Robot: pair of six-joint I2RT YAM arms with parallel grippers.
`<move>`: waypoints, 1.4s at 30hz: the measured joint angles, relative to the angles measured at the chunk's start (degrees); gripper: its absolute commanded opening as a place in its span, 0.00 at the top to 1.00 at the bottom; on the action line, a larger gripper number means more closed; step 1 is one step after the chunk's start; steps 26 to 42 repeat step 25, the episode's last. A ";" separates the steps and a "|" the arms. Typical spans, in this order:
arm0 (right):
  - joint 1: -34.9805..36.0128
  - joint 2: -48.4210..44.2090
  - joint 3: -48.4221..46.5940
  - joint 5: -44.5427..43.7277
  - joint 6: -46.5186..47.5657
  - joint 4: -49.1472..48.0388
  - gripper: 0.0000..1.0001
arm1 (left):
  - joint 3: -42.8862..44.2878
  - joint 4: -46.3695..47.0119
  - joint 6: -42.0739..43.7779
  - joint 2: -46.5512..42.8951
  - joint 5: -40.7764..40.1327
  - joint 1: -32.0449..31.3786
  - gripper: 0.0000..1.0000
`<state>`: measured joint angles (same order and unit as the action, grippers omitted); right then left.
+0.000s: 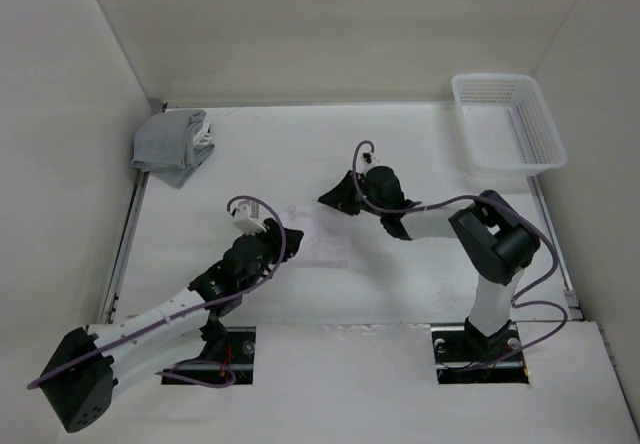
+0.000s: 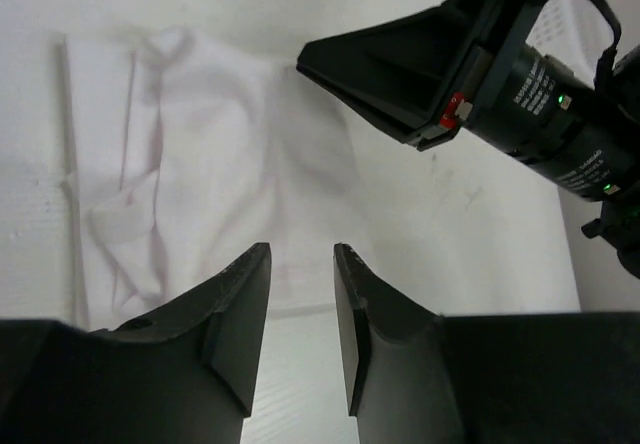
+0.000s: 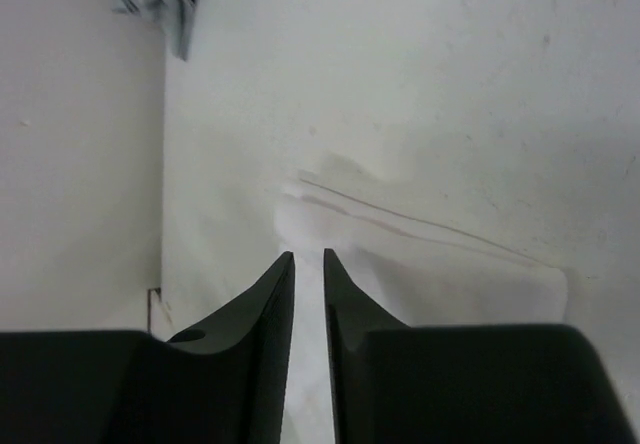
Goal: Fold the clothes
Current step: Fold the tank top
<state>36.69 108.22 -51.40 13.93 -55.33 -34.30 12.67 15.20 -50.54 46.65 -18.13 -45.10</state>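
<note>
Inspection from the remote station, all three views checked.

The clothes (image 2: pixel 210 154), a thin white garment, lie flattened on the counter (image 1: pixel 400 144) in the middle of the work area, between the two arms. The fabric shows creases and a folded-over strip along one side; its outline is faint against the white surface in the top view.

Left hand (image 2: pixel 300 249): fingers apart with a clear gap, nothing between them. It hangs over the near edge of the garment. I cannot tell whether the fingertips touch the fabric.

Right hand (image 3: pixel 308 254): fingers narrowly apart, with only a slim slot between them (I see white through the slot but cannot say whether it is fabric or counter). It sits at the far side of the garment, tips pointing at a raised fold.

A grey cloth bundle (image 1: pixel 175 144) rests at the far left corner of the counter, well apart from the garment. A white mesh basket (image 1: pixel 490 78) stands at the far right corner.
</note>
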 measured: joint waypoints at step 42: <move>-2.67 -66.31 40.00 -23.85 7.89 14.95 0.23 | 7.23 -18.32 4.74 5.70 2.91 19.96 0.47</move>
